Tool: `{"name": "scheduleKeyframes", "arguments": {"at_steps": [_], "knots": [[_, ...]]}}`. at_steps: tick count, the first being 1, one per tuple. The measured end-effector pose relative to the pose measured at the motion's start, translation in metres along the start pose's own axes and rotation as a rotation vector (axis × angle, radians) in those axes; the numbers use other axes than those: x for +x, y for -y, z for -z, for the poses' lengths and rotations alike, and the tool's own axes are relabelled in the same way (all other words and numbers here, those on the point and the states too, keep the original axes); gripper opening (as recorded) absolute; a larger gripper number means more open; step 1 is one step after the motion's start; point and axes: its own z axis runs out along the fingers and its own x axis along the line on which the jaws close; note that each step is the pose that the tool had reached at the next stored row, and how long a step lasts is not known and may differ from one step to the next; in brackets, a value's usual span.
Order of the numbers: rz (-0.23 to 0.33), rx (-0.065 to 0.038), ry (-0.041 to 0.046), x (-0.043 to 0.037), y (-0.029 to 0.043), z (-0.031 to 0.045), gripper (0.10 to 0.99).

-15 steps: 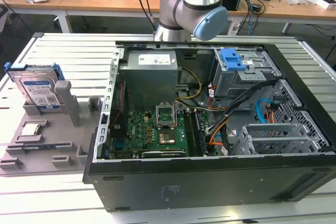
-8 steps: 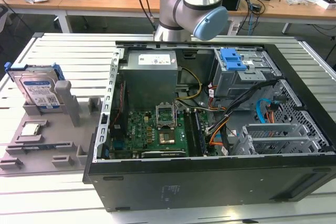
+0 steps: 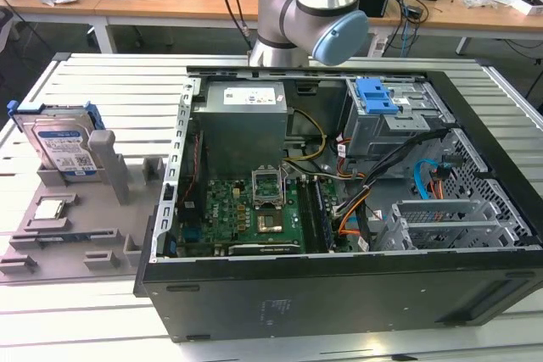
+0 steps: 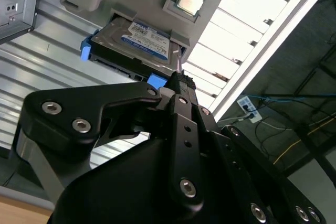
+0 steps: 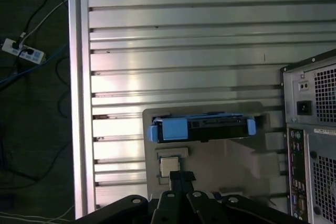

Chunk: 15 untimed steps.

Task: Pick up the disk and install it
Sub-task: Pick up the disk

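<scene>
The disk (image 3: 59,146) stands on edge in a grey holder tray (image 3: 76,226) at the exterior view's left, leaning back a little, its broad face turned toward the camera. That face is silver metal with a blue-and-white label across most of it. A bright blue plastic carrier frames it, showing as blue tabs at the upper corners and along the sides. A grey upright post of the tray rises just in front of its lower corner. In the second wrist view the disk (image 4: 134,43) shows the same labelled face with a blue tab at each end. In the first wrist view it (image 5: 202,128) is seen edge-on, a dark strip between blue end pieces.

A small square processor chip (image 3: 51,208) lies flat in a recess of the tray, near the disk but not touching it.

The gripper (image 5: 181,176) hangs above the tray, apart from the disk, with its black fingers drawn together and nothing between them. In the second wrist view the gripper (image 4: 178,80) has its tip just beside the disk's near blue tab.

The tray rests on a ribbed aluminium bench (image 3: 110,82). Beside it, toward the exterior view's right, lies an open computer case (image 3: 339,303) with a green motherboard (image 3: 246,209), a grey power supply (image 3: 242,125) and a metal drive cage with a blue latch (image 3: 377,95). The robot arm (image 3: 314,14) rises behind the case
</scene>
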Motion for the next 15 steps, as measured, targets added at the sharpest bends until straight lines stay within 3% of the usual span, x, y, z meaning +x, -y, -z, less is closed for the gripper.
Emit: {"name": "scheduleKeyframes", "arguments": {"at_steps": [15], "knots": [[0.121,-0.003,-0.0055,0.0000,0.0000,0.0000,0.106]]}}
